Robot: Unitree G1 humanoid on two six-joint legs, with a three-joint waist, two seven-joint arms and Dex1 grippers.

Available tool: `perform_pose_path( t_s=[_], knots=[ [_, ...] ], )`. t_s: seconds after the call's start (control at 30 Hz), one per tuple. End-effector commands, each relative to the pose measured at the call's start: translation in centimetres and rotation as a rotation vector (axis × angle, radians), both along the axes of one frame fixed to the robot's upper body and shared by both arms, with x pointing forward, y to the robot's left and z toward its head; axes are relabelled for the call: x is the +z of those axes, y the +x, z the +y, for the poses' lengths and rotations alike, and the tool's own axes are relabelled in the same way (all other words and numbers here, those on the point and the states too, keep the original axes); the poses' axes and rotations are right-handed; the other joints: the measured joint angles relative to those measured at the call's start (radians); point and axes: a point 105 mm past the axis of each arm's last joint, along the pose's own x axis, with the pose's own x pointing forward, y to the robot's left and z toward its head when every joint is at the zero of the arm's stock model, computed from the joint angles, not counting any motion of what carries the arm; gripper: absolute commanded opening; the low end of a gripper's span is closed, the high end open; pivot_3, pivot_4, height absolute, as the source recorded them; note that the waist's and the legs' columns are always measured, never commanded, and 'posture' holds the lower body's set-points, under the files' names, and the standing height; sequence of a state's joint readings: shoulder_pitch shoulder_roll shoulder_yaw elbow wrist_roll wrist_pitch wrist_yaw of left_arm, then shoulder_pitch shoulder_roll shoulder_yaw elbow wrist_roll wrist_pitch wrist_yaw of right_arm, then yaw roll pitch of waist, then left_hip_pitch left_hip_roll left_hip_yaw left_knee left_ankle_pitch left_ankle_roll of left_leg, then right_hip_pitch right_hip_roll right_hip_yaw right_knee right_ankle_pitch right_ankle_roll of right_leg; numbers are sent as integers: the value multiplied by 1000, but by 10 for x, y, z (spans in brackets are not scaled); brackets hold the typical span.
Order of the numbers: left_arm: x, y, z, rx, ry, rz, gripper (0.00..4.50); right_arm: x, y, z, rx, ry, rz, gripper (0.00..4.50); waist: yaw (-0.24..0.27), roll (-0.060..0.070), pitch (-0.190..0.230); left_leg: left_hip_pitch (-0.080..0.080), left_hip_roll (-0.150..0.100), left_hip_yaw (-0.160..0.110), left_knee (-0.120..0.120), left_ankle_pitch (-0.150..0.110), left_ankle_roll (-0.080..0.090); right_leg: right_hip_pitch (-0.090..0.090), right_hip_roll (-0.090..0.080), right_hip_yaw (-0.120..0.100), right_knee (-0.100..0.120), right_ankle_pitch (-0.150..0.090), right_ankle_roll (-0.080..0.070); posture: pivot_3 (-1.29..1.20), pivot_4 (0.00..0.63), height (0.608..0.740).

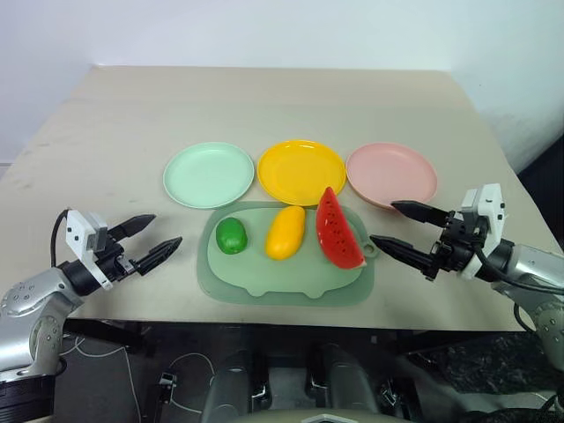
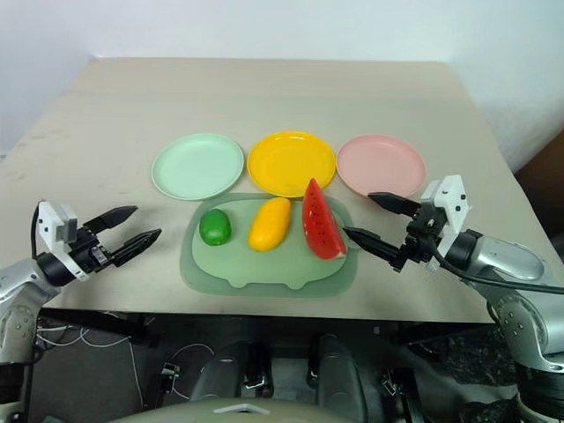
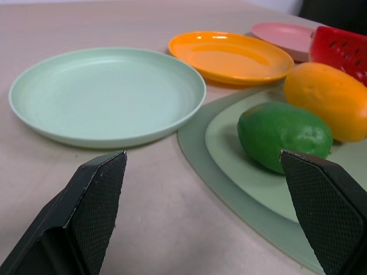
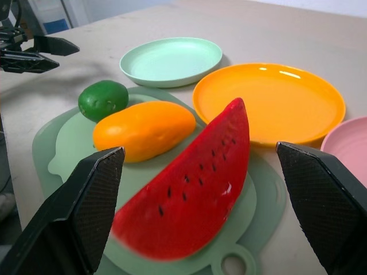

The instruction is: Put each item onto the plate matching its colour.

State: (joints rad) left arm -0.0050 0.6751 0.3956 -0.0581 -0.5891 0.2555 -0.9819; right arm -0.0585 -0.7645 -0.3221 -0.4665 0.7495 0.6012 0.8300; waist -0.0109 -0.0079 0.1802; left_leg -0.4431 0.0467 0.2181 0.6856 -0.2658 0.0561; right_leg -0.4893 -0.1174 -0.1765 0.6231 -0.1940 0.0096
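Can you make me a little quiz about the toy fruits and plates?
1. True or false: the watermelon wedge lies on the pink plate.
2. Which fruit lies nearest the left gripper? A green fruit, B mango, C watermelon wedge.
3. Fill in: all three fruits rest on the pale green ____.

Key: 1 false, 2 A, 3 mat.
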Motion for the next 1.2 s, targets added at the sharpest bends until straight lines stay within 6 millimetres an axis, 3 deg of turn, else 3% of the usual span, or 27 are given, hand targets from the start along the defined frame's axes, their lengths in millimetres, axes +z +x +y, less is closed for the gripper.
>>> perform_pose_path(
  t_s=[0.03,0.4,0.63,0.77,0.9,1.07,1.2],
  knots=[
    [9,2,-1,-21,28,-36,4487,7,1,3,18,-2,-42,4500,0,0,0,0,0,0,0,0,0,0,0,0,0,0,0,0,150,696],
    [10,2,-6,-36,16,-42,4487,11,6,-5,18,-15,-62,4500,-1,0,0,0,0,0,0,1,-1,0,0,0,2,1,-1,0,150,696],
    [-7,3,-12,-78,50,-18,4487,7,11,-13,-27,-43,-6,4500,0,0,0,0,0,0,1,1,-1,0,-1,0,3,1,-2,0,150,696],
    [-6,3,-10,-74,41,-32,4487,25,25,-21,-123,-14,110,4500,-6,0,0,0,0,1,2,1,-1,-1,-1,1,5,1,-2,0,150,696],
    [-9,4,-11,-76,46,-34,4487,46,26,-11,-95,5,176,4500,-4,0,0,0,0,0,2,1,-2,-2,-1,1,6,2,-4,0,150,696],
    [-12,6,-15,-89,44,-32,4487,32,40,-15,-199,-82,340,4500,-1,0,0,0,0,0,2,1,-2,-2,-1,0,5,2,-4,0,150,696],
    [-16,8,-15,-90,38,-30,4487,41,42,5,-138,-46,456,4500,-7,0,0,0,0,1,3,1,-2,-2,-1,1,6,2,-4,0,150,696]
  ],
)
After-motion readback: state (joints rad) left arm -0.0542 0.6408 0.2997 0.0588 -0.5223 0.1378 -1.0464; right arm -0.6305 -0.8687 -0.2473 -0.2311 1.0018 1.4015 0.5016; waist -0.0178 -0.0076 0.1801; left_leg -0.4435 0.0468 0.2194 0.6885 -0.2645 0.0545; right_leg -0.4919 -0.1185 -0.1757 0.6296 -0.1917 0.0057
